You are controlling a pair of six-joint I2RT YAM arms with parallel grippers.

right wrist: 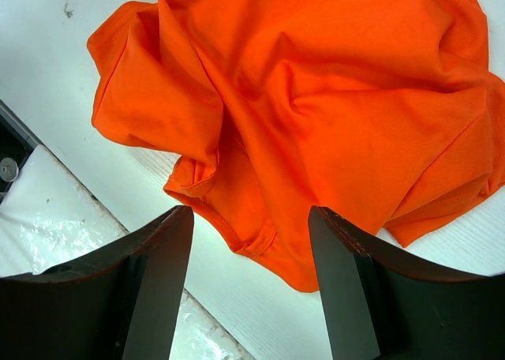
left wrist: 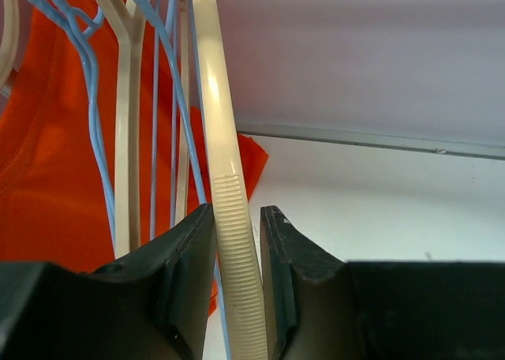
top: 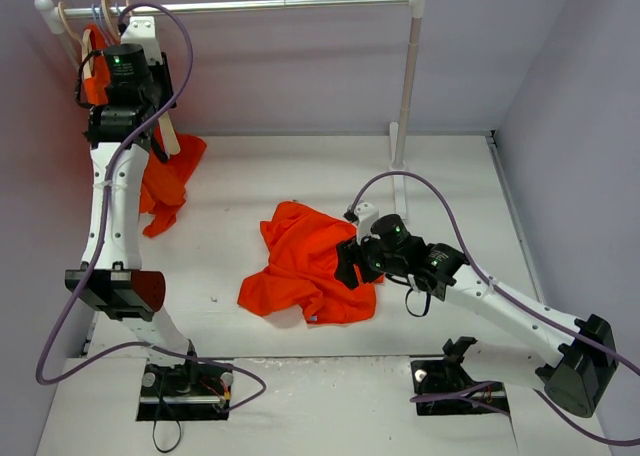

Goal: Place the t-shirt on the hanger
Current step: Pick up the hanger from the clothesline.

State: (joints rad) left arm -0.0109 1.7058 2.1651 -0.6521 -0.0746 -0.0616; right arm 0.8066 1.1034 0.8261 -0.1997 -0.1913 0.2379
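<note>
**Risks.** The hanger (left wrist: 229, 202) stands packed among wire hangers (left wrist: 91, 115), with a second garment (left wrist: 39, 178) just behind them. Drawing it away could snag a wire hanger or drag that garment off the rail (top: 260, 6). The left gripper (left wrist: 237, 208) is open around a slanted arm of the hanger, not the hook, so the hanger may pivot between the fingers once its weight comes free. The hook lies outside the wrist view, so whether it is seated on the rail cannot be told. The t-shirt (top: 300, 266) lies crumpled in folds on the table (top: 450, 176), well apart from the hanger. No neck opening can be made out. A pinch here would likely take several layers at the hem and leave nothing open for the hanger to enter.

**Left arm.** It is extended upward to the rail at the far left corner. Its jaws are part open around the ribbed stretch of the hanger's arm, with a gap apparent on the right side.

**Right arm.** It reaches forward and inward, with the wrist tilted down over the near right edge of the t-shirt. The right gripper (right wrist: 250, 214) is spread wide and holds nothing. The hem sits between and beyond its fingers (right wrist: 158, 281), and whether they touch the cloth cannot be told.
</note>
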